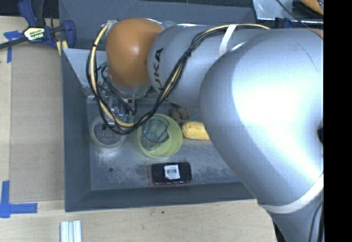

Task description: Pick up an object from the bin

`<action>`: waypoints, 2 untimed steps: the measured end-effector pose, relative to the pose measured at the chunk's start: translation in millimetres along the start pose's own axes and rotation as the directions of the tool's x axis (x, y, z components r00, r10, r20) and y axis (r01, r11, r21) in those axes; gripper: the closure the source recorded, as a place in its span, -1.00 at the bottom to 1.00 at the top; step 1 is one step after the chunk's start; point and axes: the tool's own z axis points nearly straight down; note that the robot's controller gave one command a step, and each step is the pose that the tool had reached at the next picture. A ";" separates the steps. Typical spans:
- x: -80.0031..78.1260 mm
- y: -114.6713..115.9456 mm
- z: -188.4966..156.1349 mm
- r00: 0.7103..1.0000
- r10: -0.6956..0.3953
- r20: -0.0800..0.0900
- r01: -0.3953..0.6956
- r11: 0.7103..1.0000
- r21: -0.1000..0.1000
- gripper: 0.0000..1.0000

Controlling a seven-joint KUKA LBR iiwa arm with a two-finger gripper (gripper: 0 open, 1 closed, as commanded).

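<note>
Currently the end effector [119,115] hangs over a clear round cup [106,135] at the bin's [75,153] left, beside a green lid [160,136]; its grip state is hidden.

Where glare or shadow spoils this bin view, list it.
Camera view: broad sheen on the silver arm and a softer one on its orange cover; the arm shades the bin floor beneath its wrist; the white barcode label on the black box reads bright.
</note>
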 end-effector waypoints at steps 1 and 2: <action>12.1 -0.6 -77.3 0.999 0.034 0.010 -0.034 0.999 -0.004 -1.00; 14.2 -2.0 -31.8 0.996 0.089 -0.008 -0.089 0.996 0.004 -1.00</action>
